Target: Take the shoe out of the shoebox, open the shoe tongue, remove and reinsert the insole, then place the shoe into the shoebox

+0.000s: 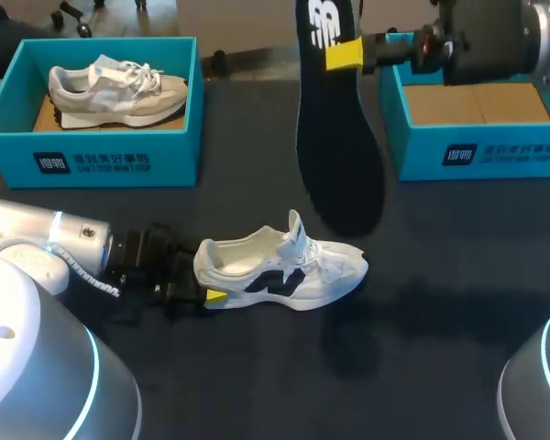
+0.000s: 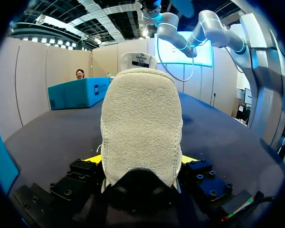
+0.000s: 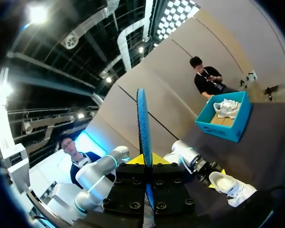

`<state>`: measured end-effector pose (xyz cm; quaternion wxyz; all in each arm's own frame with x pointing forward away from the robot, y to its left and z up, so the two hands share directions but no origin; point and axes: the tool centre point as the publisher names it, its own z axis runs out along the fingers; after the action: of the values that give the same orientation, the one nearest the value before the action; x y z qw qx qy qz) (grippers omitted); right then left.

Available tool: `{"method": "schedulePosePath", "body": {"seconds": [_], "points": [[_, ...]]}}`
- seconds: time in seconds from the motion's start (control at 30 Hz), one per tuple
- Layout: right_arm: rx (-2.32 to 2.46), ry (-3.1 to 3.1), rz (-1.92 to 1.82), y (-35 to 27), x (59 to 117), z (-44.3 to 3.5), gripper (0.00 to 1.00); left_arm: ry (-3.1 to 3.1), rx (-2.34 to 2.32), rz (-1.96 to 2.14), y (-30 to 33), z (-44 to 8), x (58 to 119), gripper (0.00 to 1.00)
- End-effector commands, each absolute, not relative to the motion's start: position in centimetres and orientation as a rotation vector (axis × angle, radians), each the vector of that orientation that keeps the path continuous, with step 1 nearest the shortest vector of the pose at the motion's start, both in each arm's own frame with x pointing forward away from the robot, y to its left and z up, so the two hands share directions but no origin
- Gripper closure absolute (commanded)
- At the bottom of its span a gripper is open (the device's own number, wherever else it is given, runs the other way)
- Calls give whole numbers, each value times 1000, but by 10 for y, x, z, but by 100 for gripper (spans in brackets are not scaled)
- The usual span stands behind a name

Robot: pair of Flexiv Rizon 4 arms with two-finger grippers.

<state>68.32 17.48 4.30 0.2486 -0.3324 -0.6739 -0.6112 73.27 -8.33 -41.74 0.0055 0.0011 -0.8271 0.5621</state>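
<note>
Risks folding or snagging the insole (image 1: 339, 137) at the collar on reinsertion, dangling toe-down from the right fingers (image 1: 344, 55) pinched tight on its heel end high over the counter (image 1: 422, 348), and twisting the shoe (image 1: 284, 270) standing mid-counter, heel clamped between the left fingers (image 1: 215, 296).

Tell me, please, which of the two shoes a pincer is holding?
The white shoe with the dark side mark, on the table: the left pincer grips its heel. The beige shoe lies loose in the far-left shoebox.

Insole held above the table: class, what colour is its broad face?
Black insole, with a white mark near one end; clearest in the head view.
</note>
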Motion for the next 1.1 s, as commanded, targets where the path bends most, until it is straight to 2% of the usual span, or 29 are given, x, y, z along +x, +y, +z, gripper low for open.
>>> {"method": "schedulePosePath", "body": {"seconds": [0.03, 0.63, 1.1], "points": [[-954, -1811, -1704, 178, 666, 38, 100, -2591, 5, 1757, -84, -417, 732, 100], [-994, -1787, -1694, 174, 631, 33, 100, -2591, 5, 1757, -84, -417, 732, 100], [-977, -1817, -1656, 160, 633, 34, 100, -2591, 5, 1757, -84, -417, 732, 100]]}}
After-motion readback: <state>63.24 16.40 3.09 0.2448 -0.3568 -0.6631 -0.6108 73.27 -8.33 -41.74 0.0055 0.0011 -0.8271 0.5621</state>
